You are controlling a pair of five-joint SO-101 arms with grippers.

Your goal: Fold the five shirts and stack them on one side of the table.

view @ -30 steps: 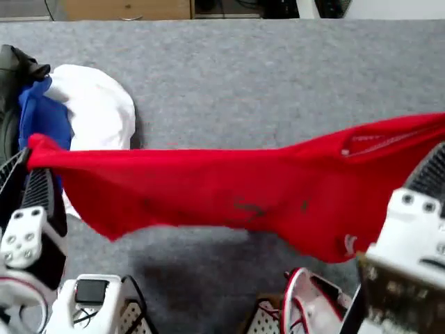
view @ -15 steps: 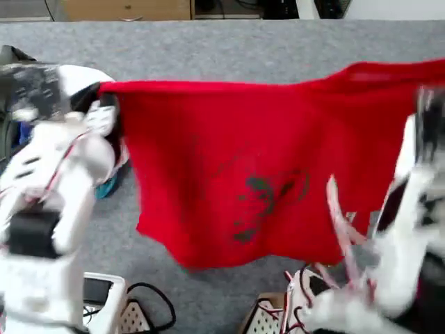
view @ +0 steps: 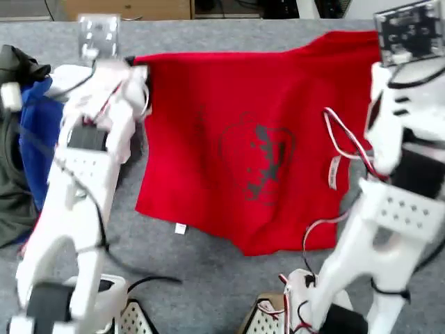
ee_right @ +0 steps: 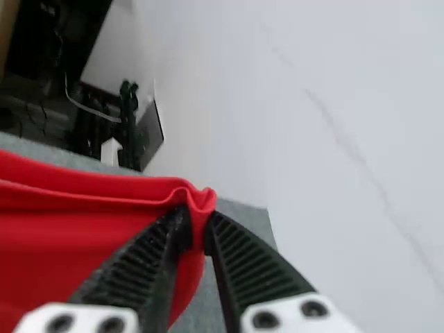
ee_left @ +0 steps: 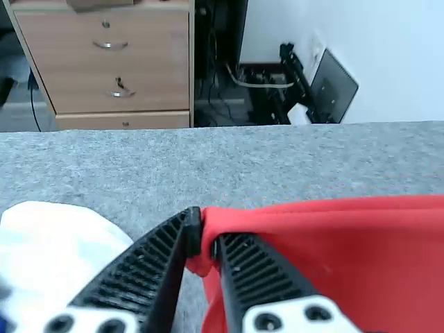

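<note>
A red shirt (view: 243, 146) with a dark strawberry print hangs stretched between my grippers above the grey table, its front edge rumpled. My left gripper (view: 133, 68) is shut on its far left corner; the left wrist view shows the black fingers (ee_left: 166, 260) pinching the red shirt (ee_left: 333, 257). My right gripper (view: 375, 38) is shut on the far right corner, and the right wrist view shows red shirt cloth (ee_right: 76, 236) clamped at the gripper (ee_right: 194, 215). A pile of shirts at the left edge holds a white one (view: 66, 76), a blue one (view: 38, 139) and a dark one (view: 14, 174).
A wooden drawer unit (ee_left: 104, 62) and cables stand beyond the table's far edge. Both arm bases (view: 90, 306) sit at the near edge, with bare grey table (view: 208, 292) between them. A white wall (ee_right: 312, 104) lies to the right.
Both arms swung away from the camera, carrying the red shirt farther over the table and lower, still hanging stretched in the air. Both grips held.
</note>
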